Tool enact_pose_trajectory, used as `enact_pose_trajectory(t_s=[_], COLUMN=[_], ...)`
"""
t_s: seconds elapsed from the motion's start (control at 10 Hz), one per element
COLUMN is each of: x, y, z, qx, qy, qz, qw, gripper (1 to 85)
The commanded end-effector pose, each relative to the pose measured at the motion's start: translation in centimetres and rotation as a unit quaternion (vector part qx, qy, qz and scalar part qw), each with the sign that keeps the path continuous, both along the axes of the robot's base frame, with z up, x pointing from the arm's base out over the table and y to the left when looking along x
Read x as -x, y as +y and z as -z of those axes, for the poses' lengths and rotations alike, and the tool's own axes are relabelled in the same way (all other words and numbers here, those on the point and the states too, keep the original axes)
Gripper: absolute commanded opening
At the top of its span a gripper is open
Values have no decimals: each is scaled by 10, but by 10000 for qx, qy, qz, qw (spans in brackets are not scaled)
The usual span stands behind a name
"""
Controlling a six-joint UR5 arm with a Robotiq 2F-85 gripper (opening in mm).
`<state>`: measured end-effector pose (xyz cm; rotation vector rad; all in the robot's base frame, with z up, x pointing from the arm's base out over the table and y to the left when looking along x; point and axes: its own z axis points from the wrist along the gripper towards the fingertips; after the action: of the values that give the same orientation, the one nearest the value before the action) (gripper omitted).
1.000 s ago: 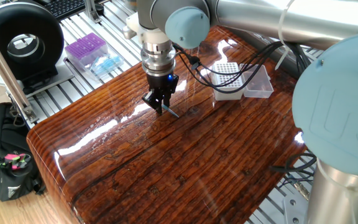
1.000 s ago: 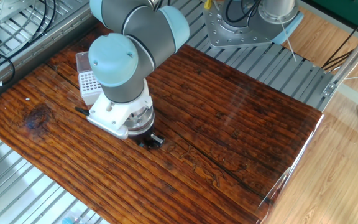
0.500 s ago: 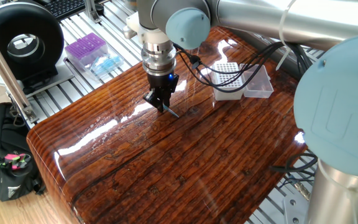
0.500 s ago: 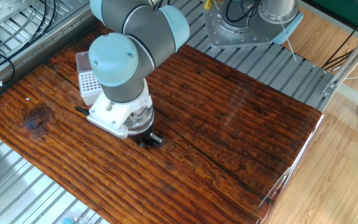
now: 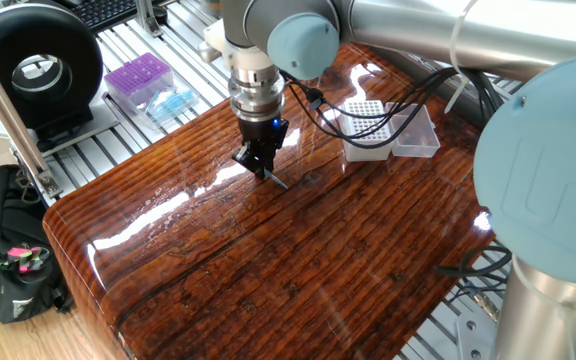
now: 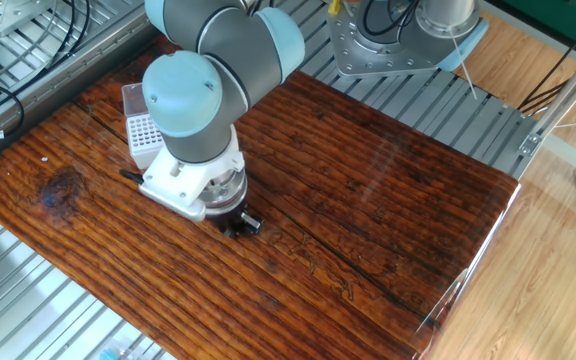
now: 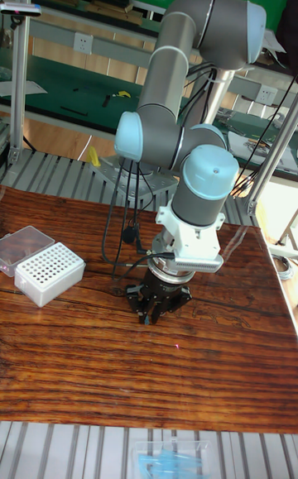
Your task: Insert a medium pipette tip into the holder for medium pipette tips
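End effector (image 5: 262, 168) closes in on the medium pipette tip (image 5: 276, 181) lying on the table (image 5: 298, 260).

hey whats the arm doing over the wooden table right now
The UR5 arm's gripper is low over the middle of the wooden table, its jaws closing in on a medium pipette tip whose thin end sticks out on the wood. The white tip holder, with its grid of holes and clear lid open beside it, stands apart, further along the table. The tip is not yet inserted.
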<state>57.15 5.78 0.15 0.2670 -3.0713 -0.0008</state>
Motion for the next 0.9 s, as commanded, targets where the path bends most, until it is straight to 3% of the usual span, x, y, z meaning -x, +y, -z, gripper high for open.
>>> enact_pose_trajectory(t_s=[0.0, 0.5, 0.8], x=[-3, -5, -5], y=[0, -3, -2], z=[-1, -1, -4], qx=[-33, 36, 28], qy=[-31, -69, -92], qz=[30, 22, 29], qw=[10000, 10000, 9999], gripper=[273, 220, 140])
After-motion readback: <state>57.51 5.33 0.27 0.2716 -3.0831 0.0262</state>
